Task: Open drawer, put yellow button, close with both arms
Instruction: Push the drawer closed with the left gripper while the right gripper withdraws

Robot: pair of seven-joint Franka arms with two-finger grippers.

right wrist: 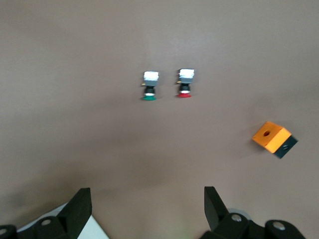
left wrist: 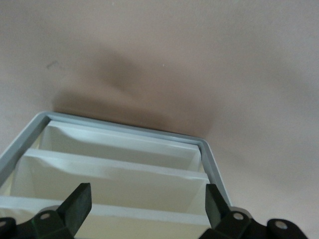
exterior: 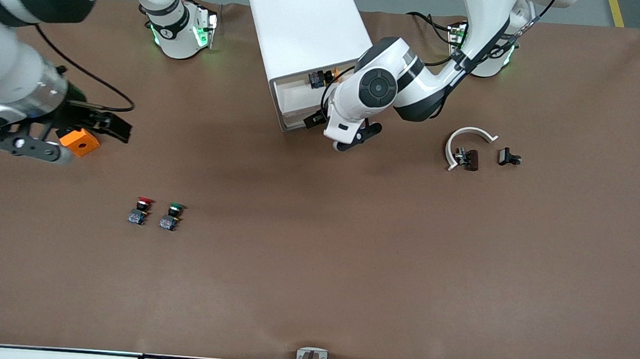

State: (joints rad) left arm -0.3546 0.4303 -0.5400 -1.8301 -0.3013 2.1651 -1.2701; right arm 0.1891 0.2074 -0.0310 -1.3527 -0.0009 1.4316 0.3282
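The yellow button (exterior: 320, 79) seems to lie in the open drawer (exterior: 295, 96), beneath the left tool (exterior: 356, 138), spread wide and empty; the right tool (exterior: 47, 138), also agape, is moving high over the table.

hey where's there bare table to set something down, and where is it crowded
Widest bare patch: the brown table nearer the front camera than the red-capped switch and green-capped switch. Also free: between those switches and the white curved piece. Crowded: around the cabinet, where the open left gripper hangs before the drawer holding the yellow button.
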